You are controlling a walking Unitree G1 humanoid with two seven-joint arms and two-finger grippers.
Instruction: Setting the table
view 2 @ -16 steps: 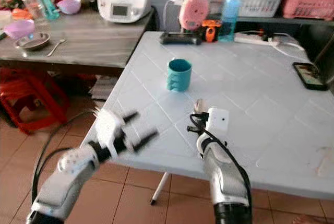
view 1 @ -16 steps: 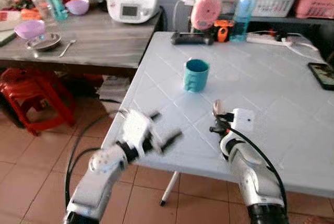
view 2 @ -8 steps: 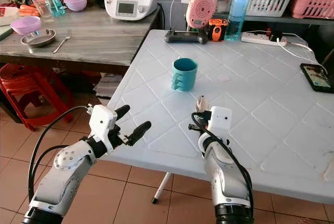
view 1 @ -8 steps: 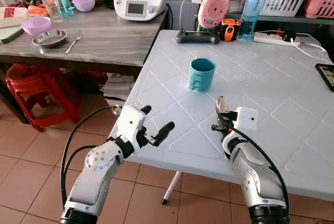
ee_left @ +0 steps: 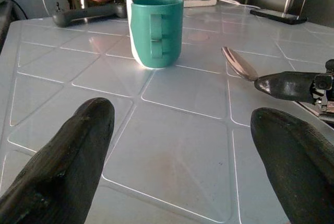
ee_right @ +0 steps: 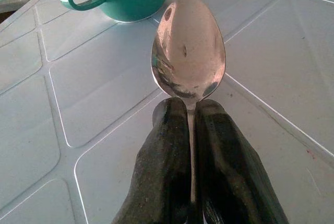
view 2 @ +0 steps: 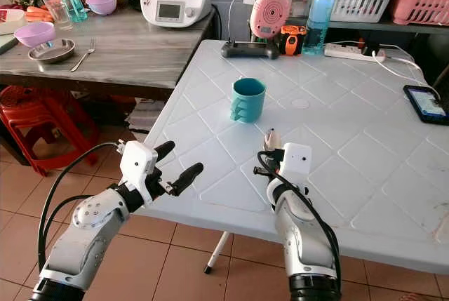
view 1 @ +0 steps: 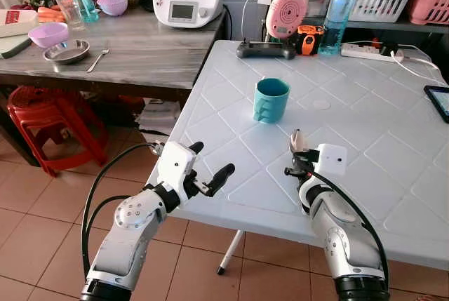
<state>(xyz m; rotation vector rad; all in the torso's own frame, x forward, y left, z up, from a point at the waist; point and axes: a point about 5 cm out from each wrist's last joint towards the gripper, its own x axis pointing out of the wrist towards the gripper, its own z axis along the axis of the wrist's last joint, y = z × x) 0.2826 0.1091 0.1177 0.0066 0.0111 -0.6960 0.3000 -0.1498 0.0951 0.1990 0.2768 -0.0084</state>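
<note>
Left eye view has gone from blurry to sharp and steady, so I'd guess the robot's only pausing between moves. Right tool hovers over the white bench, clamped on a spoon near the teal mug. Left tool sits spread wide, empty, at the bench edge. Right wrist view: spoon bowl pokes out of pinched fingers. Room's cluttered, wooden side bench, red stool, tiled floor.
</note>
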